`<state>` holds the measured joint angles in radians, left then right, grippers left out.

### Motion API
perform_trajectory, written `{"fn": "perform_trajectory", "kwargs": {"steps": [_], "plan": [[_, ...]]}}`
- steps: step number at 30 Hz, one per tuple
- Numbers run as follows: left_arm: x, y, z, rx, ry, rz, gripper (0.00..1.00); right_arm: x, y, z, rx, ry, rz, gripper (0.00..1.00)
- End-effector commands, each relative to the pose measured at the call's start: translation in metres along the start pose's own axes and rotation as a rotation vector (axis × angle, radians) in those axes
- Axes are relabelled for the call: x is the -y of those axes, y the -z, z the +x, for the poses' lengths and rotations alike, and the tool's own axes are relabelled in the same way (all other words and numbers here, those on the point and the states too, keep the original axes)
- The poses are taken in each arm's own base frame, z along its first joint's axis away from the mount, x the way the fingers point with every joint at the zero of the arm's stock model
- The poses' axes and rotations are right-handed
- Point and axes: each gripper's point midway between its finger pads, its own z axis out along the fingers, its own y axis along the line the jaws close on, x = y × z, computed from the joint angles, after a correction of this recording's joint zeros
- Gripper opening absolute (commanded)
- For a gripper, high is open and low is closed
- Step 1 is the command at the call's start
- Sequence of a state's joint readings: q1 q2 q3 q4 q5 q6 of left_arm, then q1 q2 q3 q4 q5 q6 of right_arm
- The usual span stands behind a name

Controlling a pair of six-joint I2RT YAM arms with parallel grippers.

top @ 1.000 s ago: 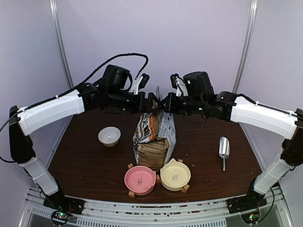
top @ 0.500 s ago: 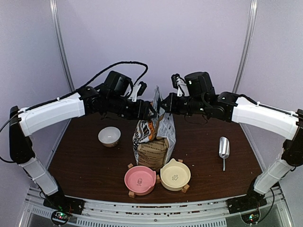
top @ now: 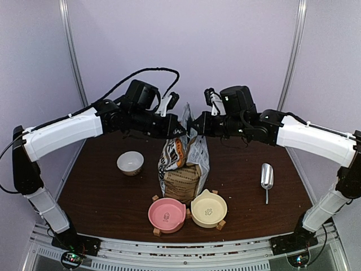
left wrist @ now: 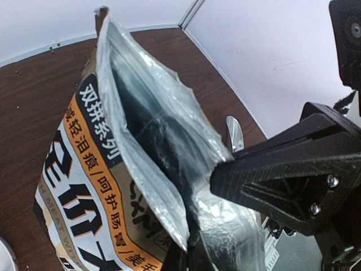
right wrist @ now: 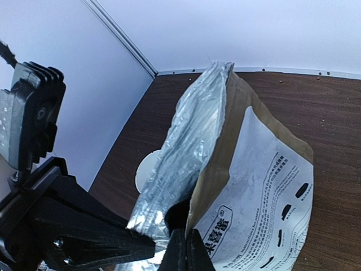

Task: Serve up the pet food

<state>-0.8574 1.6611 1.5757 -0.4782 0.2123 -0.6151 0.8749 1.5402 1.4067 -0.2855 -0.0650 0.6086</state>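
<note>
Foil-lined bag [top: 183, 169], pinched by left tool [left wrist: 186, 257] and right tool [right wrist: 180, 248], hides kibble.

Dark inside the bag [left wrist: 84, 169], can't make out any kibble; both wrist views chop off the bag's base.
</note>
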Motion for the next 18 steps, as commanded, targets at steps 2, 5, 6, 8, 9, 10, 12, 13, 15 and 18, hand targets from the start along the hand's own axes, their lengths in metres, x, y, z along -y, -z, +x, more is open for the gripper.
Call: {"fn": "perform_trajectory", "kwargs": {"steps": [2, 5, 6, 8, 9, 10, 12, 13, 15, 18], "plan": [[-0.015, 0.025, -0.032, 0.081, -0.034, -0.091, 0.00, 0.016, 0.029, -0.020, 0.038, 0.069, 0.136, 0.00], [-0.026, 0.048, -0.045, 0.107, -0.068, -0.192, 0.00, 0.035, 0.041, -0.034, 0.050, 0.109, 0.246, 0.00], [-0.029, 0.056, -0.048, 0.111, -0.079, -0.225, 0.00, 0.041, 0.046, -0.039, 0.057, 0.121, 0.285, 0.00], [-0.035, 0.069, -0.050, 0.110, -0.094, -0.281, 0.00, 0.050, 0.055, -0.050, 0.071, 0.144, 0.347, 0.00], [-0.038, 0.075, -0.050, 0.110, -0.098, -0.306, 0.00, 0.053, 0.059, -0.054, 0.076, 0.154, 0.372, 0.00], [-0.041, 0.080, -0.050, 0.111, -0.099, -0.328, 0.00, 0.054, 0.062, -0.058, 0.081, 0.162, 0.384, 0.00], [-0.044, 0.086, -0.051, 0.118, -0.096, -0.355, 0.00, 0.053, 0.065, -0.062, 0.082, 0.174, 0.389, 0.00], [-0.044, 0.089, -0.051, 0.123, -0.093, -0.358, 0.00, 0.051, 0.064, -0.062, 0.079, 0.178, 0.383, 0.00], [-0.042, 0.095, -0.053, 0.146, -0.082, -0.357, 0.00, 0.045, 0.061, -0.064, 0.075, 0.189, 0.361, 0.00], [-0.038, 0.102, -0.058, 0.189, -0.073, -0.344, 0.00, 0.040, 0.058, -0.069, 0.073, 0.198, 0.345, 0.00]]}}
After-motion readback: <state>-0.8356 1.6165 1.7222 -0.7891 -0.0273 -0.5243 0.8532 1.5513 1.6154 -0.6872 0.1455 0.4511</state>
